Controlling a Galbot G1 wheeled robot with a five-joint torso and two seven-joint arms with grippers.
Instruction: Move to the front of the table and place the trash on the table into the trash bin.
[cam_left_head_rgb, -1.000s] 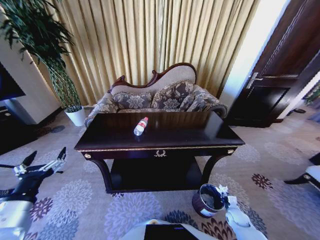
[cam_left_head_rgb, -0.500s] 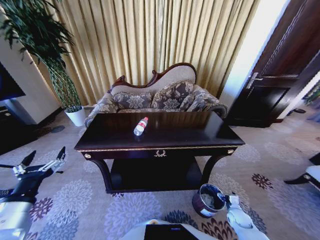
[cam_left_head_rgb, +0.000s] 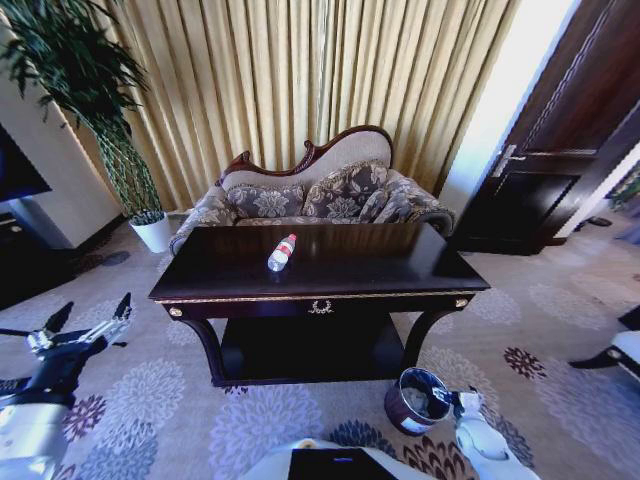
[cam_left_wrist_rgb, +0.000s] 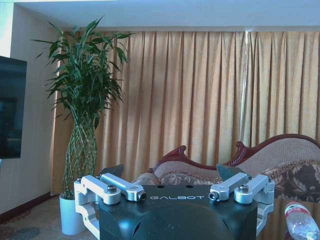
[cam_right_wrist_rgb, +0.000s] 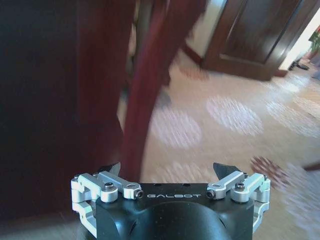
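small clear plastic bottle with red cap and red-white label (cam_left_head_rgb: 282, 252) lying on its side on large dark glossy wooden table with gold trim (cam_left_head_rgb: 400, 268), well ahead of both grippers. one bottle visible; no paper wads seen on tabletop. likely light, smooth, rolling easily; best pinching across mid-body. left gripper (cam_left_head_rgb: 88, 322) hovering high beside table, fingers spread wide, holding nothing. right gripper (cam_right_wrist_rgb: 169, 171) wide too, empty, just beside one small round dark bin with pale rim (cam_left_head_rgb: 415, 400).

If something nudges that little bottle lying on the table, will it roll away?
Probably. The bottle is round and lies on its side on the glossy table, so it could roll and slide. It looks small and clear, so likely light and a bit squashy.
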